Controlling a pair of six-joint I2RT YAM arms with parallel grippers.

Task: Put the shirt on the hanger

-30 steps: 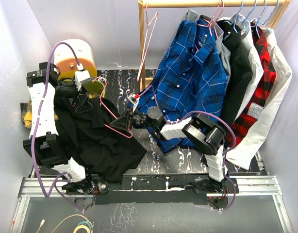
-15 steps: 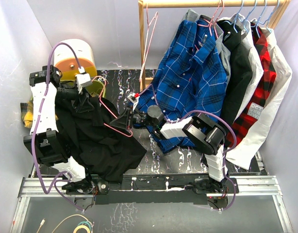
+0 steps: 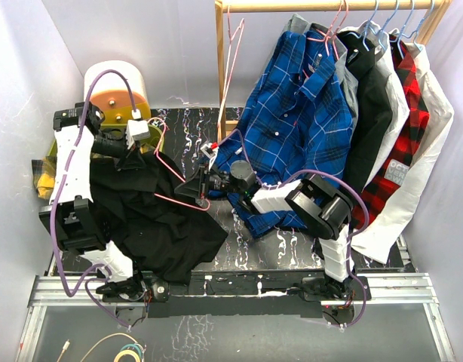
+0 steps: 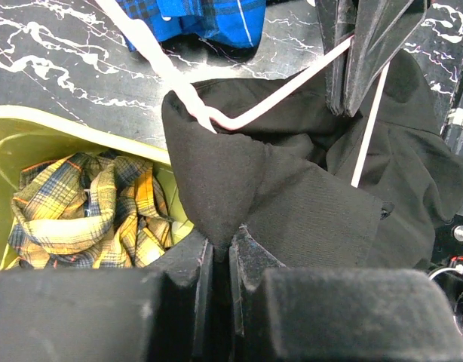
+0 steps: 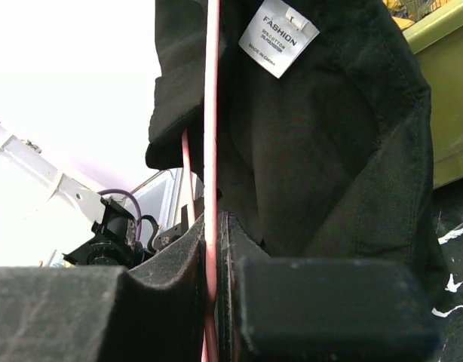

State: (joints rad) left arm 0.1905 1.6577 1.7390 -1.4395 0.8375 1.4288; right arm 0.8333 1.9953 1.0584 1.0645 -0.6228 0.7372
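The hanger (image 5: 211, 113) is clamped steady in the right gripper (image 5: 215, 226) while a fold of the shirt (image 4: 216, 173) is pinched by the left gripper (image 4: 220, 245), apparently to be drawn over it.

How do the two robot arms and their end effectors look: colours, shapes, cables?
Both the left arm and the right arm have white link shells between bulky black joints. A purple cable loops along each. The left end effector and the right end effector each have two black, blocky fingers with a matte surface. No readable markings show.
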